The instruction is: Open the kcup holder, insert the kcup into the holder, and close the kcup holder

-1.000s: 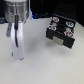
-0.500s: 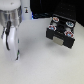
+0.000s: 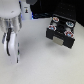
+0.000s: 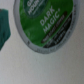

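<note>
Where kcup (image 4: 45, 22) rests, pale bare tabletop (image 3: 45, 65)

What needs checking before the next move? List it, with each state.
1. kcup in the wrist view: ok, its green top fills much of the picture.
2. kcup top facing the camera: ok.
3. gripper open: cannot tell, too blurred.
4. kcup gripped: cannot tell, the wrist view shows no fingers.
5. holder open: cannot tell, though pods show along its top.
6. holder apart from the arm: ok, it sits toward the exterior view's right.
</note>
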Controlling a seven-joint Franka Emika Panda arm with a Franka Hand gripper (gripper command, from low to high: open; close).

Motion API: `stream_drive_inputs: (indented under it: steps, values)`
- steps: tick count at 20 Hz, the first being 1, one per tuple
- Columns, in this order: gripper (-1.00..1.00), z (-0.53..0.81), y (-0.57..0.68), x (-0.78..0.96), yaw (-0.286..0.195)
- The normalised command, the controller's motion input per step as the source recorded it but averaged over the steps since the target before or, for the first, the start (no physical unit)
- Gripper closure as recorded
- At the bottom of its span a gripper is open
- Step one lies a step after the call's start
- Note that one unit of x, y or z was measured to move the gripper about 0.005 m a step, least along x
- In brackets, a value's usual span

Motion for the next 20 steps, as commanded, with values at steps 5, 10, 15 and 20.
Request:
stream_drive_inputs:
  steps: [5, 10, 15, 20]
  values:
    - [1.0, -0.15, -0.23, -0.05, -0.155]
    - [1.0, 0.0, -0.03, -0.01, -0.025]
    - [1.0, 0.0, 0.0, 0.0, 0.0]
    - [1.0, 0.78, 0.31, 0.0, 0.0]
